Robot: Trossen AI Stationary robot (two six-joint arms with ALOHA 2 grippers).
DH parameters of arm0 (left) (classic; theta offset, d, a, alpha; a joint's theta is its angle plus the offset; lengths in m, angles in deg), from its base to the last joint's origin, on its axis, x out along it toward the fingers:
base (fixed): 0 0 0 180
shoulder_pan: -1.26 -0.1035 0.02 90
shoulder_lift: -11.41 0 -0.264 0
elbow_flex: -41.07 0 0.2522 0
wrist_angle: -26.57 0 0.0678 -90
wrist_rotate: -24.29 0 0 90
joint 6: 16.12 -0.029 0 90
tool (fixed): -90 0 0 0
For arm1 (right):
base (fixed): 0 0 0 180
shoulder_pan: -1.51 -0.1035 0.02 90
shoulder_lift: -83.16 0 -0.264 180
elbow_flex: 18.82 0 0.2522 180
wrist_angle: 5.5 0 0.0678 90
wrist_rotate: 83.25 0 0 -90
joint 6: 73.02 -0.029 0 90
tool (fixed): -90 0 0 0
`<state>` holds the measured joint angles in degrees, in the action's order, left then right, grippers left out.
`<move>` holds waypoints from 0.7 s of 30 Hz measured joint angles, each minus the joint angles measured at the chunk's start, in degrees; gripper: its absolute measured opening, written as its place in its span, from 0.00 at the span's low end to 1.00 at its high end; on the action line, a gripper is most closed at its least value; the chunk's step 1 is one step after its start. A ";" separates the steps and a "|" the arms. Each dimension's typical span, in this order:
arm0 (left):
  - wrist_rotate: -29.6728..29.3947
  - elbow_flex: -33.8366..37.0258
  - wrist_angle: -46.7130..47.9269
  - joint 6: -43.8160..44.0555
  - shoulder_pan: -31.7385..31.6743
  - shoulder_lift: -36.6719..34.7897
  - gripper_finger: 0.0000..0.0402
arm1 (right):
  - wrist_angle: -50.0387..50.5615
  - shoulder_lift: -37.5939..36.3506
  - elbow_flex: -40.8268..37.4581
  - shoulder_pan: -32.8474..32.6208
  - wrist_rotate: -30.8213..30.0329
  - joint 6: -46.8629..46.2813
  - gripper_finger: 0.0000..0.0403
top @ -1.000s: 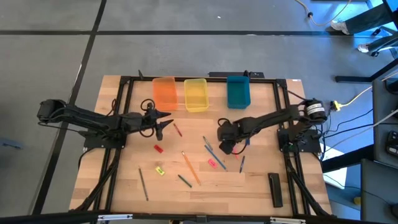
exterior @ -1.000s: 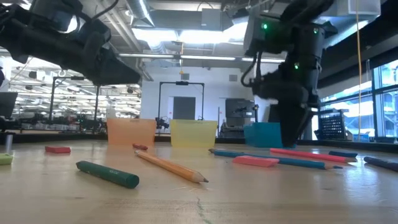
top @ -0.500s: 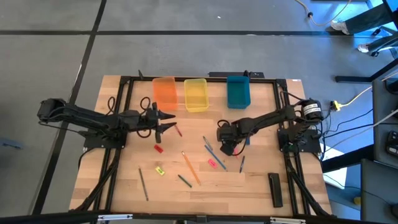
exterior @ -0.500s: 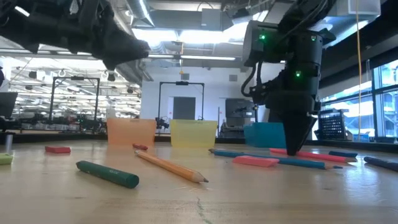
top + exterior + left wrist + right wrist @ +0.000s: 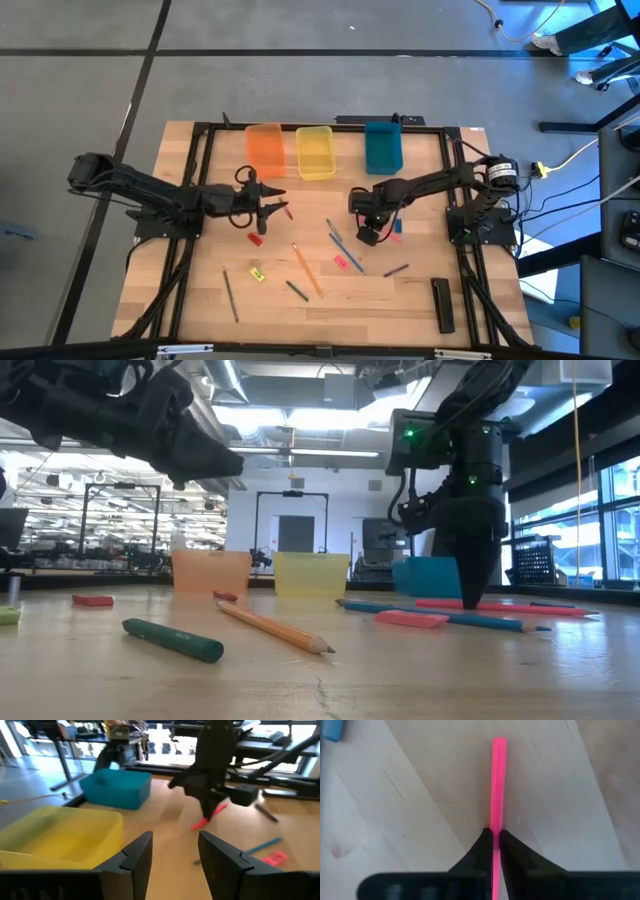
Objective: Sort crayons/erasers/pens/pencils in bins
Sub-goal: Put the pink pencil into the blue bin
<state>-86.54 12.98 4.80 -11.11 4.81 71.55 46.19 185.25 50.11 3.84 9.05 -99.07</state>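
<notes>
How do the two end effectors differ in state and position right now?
The right end effector is shut on the pink pencil, tips down at the table; the left end effector is open and holds nothing. The right sits below the blue bin; the left hovers above the table near the orange bin. Both are dark and two-fingered.
</notes>
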 joint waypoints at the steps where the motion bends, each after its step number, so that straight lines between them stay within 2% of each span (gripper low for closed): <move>1: -0.05 0.00 -0.45 -0.50 -0.51 0.00 0.38 | -0.07 -0.01 0.38 0.22 0.37 0.78 0.07; 4: -0.05 0.00 -3.20 -0.67 -2.09 0.00 0.38 | 0.49 0.24 2.27 0.79 0.98 2.91 0.08; 7: -0.03 -0.09 -6.16 -0.69 -3.04 -0.05 0.38 | -3.27 -0.11 4.93 1.80 1.01 5.58 0.08; 12: 0.01 -0.09 -6.35 -0.69 -3.33 -0.02 0.38 | -1.79 -3.36 8.72 4.45 1.88 8.37 0.08; 18: 0.10 -0.09 -5.10 -0.67 -2.17 -0.02 0.38 | -1.70 -9.39 13.02 10.23 1.97 10.07 0.09; 21: 0.15 -0.09 -5.00 -0.67 -1.67 -0.02 0.38 | -4.70 -12.44 14.57 14.49 2.15 10.32 0.09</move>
<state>-86.39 12.90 -0.20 -11.78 3.14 71.53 41.50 172.81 64.68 18.33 11.20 -88.75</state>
